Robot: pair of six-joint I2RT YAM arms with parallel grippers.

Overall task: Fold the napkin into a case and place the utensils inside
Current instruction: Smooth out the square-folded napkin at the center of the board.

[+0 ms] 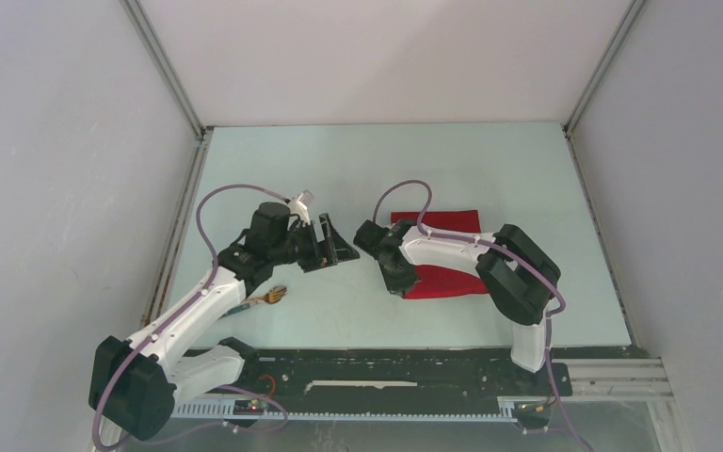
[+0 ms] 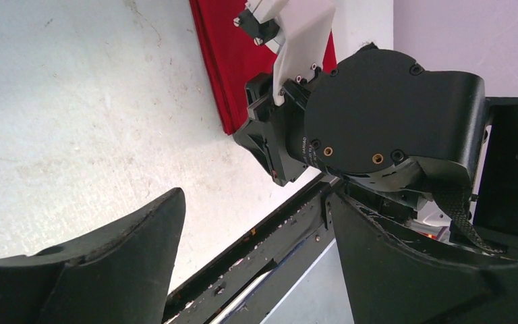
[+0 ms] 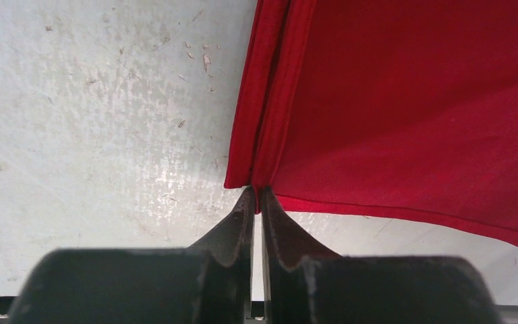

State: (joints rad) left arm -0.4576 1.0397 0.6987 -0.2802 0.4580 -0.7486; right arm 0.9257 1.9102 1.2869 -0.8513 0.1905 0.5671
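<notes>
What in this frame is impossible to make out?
Top view: the right arm hides the middle of the napkin; the left arm covers most of the teal stick; the fork is too small for detail.
Right wrist view: the napkin runs off the top and right edges.

The thin bright red cloth napkin [image 1: 444,281] lies flat right of centre on the surface. Its left edge is folded into a narrow strip, and its near-left corner is pinched in the right claw [image 3: 257,196]. A small light-brown wooden fork [image 1: 271,296] lies well to the left, with a thin dark teal stick [image 1: 239,307] just beside it.

Pale scuffed tabletop [image 1: 490,160], plain white walls [image 1: 386,56], metal corner posts [image 1: 165,66]
</notes>
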